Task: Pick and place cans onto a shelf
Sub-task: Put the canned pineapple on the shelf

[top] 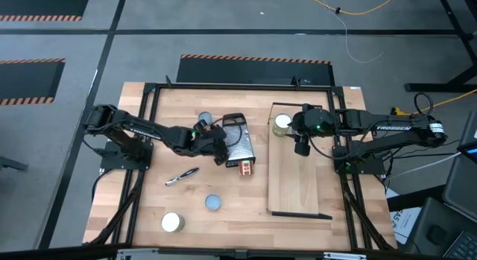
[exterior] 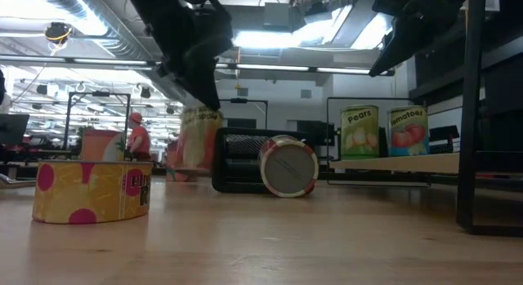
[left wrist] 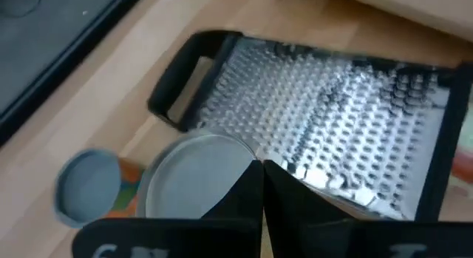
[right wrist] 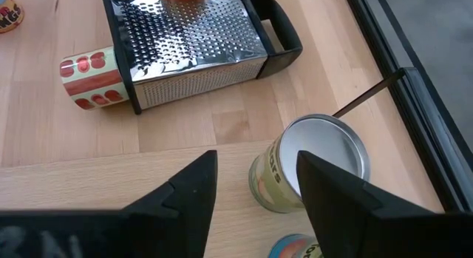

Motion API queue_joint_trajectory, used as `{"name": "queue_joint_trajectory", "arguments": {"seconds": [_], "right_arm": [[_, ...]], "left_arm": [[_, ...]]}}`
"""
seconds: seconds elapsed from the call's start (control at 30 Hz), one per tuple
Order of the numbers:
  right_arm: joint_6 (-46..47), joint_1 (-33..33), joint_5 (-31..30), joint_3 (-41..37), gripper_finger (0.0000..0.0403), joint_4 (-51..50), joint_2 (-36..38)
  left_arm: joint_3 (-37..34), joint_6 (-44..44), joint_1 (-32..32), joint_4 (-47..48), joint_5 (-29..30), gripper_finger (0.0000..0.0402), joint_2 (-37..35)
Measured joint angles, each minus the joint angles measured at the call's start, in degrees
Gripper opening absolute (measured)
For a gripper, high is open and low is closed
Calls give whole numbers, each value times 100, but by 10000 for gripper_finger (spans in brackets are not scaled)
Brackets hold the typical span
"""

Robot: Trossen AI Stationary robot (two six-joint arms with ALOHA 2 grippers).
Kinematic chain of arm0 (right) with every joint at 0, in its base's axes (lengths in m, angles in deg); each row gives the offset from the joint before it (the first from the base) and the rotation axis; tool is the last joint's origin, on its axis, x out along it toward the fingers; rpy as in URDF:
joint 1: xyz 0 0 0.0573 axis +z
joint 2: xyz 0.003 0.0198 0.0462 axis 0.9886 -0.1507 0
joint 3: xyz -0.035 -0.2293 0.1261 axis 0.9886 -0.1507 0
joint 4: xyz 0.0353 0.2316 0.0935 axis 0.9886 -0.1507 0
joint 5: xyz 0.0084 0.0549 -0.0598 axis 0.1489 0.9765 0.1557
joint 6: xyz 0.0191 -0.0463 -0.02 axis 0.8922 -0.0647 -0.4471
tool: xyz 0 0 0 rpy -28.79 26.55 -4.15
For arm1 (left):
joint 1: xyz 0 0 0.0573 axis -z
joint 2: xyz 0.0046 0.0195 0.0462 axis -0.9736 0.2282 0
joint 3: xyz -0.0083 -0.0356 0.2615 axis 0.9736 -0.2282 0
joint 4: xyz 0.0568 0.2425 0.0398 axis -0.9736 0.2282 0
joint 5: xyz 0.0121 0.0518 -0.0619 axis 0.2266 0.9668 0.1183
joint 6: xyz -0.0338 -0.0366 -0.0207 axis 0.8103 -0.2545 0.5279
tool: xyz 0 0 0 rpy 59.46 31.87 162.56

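Right hand, fingers spread and empty, hovers over the shelf at centre right, near a can. Left hand (closure unclear) sits mid-frame beside the grater.

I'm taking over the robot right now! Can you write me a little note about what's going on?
Left end effector: shut, next to a silver-topped can by the grater.
Right end effector: open, above the shelf.
Done: two cans on the shelf, the pears can and the tomato can.
Left: five cans off it, including a tipped can.
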Motion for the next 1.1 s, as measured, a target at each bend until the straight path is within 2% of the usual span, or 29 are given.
{"name": "queue_joint_trajectory", "arguments": {"seconds": [0.27,0.73,0.87,1.1], "right_arm": [[1,0,0,0,191,1,0],[1,0,4,0,191,-1,0],[1,1,4,0,191,-1,0],[-4,-1,4,0,191,3,0]], "left_arm": [[12,151,215,-71,306,0,188],[1,257,315,-49,274,1,330],[1,259,313,-71,274,19,330],[1,233,313,-96,266,75,330]]}}
